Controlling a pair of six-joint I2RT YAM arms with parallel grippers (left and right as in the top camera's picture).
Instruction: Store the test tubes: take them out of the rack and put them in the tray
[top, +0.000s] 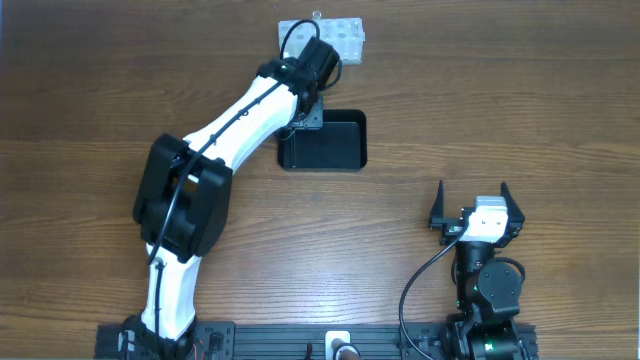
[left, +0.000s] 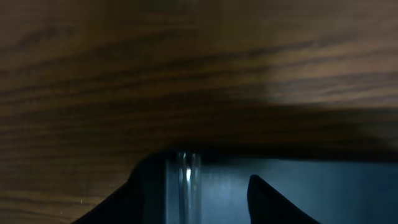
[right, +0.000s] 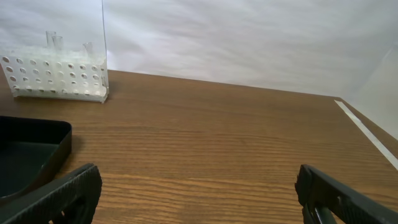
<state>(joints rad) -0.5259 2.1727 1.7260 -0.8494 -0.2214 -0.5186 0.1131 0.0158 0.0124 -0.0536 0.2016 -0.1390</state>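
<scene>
Tube (left: 188, 186) at left hand (left: 205, 173) (wrist view; grip can't tell) | tray (top: 335, 145) beneath | right hand (top: 471, 190) released

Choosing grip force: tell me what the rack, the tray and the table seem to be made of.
The rack: likely translucent white plastic, moulded holes. The tray: probably black plastic, matte with soft sheen. The table: wood or wood-look laminate, grain visible, satin.

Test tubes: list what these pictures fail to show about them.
Top view: the left arm covers part of the rack and a corner of the tray.
Left wrist view: one test tube blurred, cut off by the picture's edge.
Right wrist view: racked tubes too small to count; tray cut off.
</scene>
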